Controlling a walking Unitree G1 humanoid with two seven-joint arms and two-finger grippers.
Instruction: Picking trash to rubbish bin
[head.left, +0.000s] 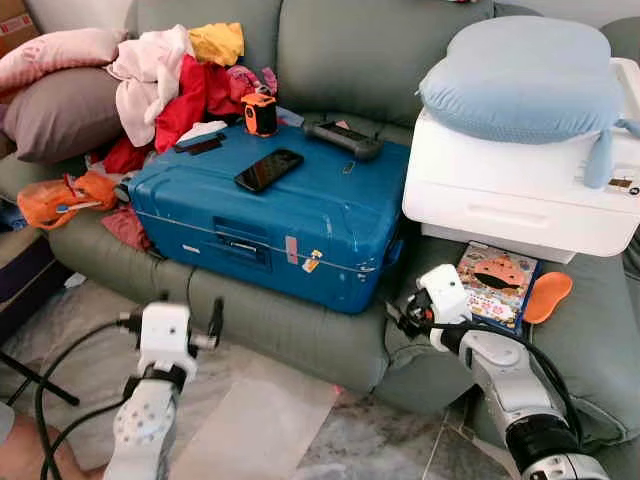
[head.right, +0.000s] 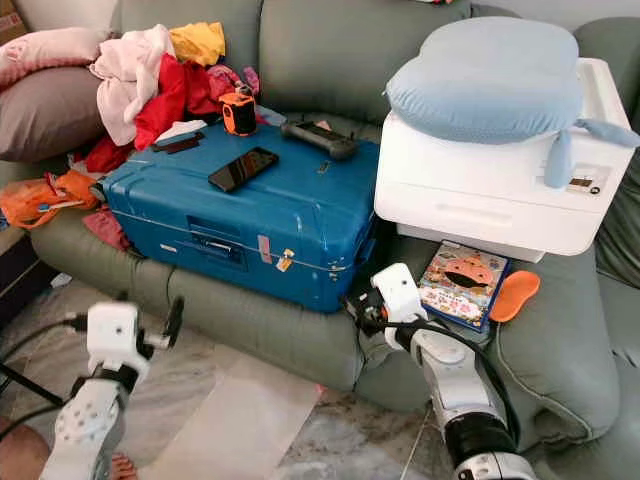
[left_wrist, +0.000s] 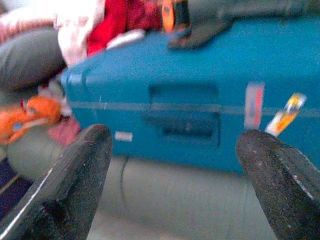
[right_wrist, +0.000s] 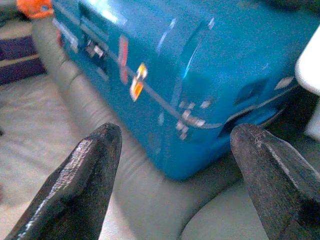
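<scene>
1. A grey-green upholstered sofa (head.left: 300, 330) carries a large blue hard-shell suitcase (head.left: 300, 225) lying flat on its seat.
2. On the suitcase lid lie a black smartphone (head.left: 268, 169), a dark grey handheld controller (head.left: 343, 138) and a small orange-and-black device (head.left: 260, 113) standing upright near the rear edge.
3. Behind the suitcase, against the sofa back, is a heap of red, pink, white and yellow clothing (head.left: 175, 75). A pink cushion and a grey-brown cushion (head.left: 60, 115) sit at the robot's left end of the sofa.
4. Crumpled orange plastic wrapping (head.left: 65, 198), the likeliest trash item, lies on the seat just left of the suitcase, well apart from both grippers.
5. To the right of the suitcase stands a white box-shaped printer (head.left: 520, 195) with a pale blue padded cushion (head.left: 520, 75) on top.
6. In front of the printer lie a colourful flat game case (head.left: 497, 284) and, touching its right edge, an orange oval object (head.left: 548, 297).
7. The left gripper (head.left: 190, 325) hovers before the sofa front, jaws spread wide, holding nothing.
8. The right gripper (head.right: 358, 308) sits just beside the suitcase's near right corner, jaws spread wide and empty.
9. A clear plastic sheet (head.left: 260, 420) lies on the marble floor below.
</scene>
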